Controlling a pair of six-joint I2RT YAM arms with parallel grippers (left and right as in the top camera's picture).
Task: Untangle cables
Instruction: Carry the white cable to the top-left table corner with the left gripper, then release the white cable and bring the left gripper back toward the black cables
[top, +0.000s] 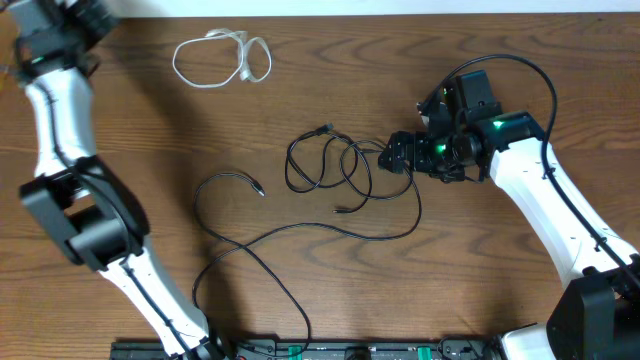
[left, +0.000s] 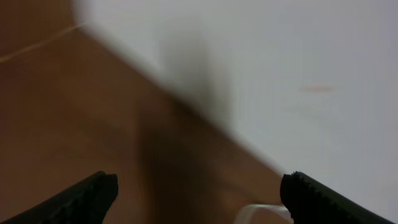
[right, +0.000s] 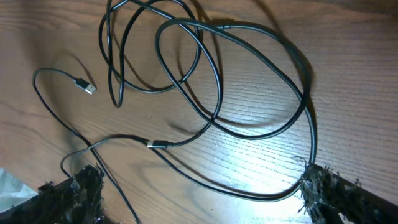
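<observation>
- The right gripper (right: 200, 180) is open, fingers spread wide and well above the wooden table (top: 480, 60). It grips nothing.
- The black tangle (top: 335, 165) lies just ahead of its fingertips. One loop of it curves back below the spread fingers, lying loose on the wood.
- That placement looks deliberate. With the fingers above either side of an outer loop, closing lower down would catch a single strand rather than the knot of crossings further ahead.
- One plug end (right: 86, 87) lies free ahead and to one side of this gripper, and a second plug (right: 158, 144) sits nearer in, where strands cross.
- The left gripper (left: 199, 193) is also open and empty, its fingers far apart. Its view is blurred and faces the table's far edge and a pale wall.
- The white cable (top: 222, 60) is coiled alone near the left arm's wrist, well apart from the black cords. It appears already separated.
- The left gripper is far from the tangle, leaving the black cords to the right one.
</observation>
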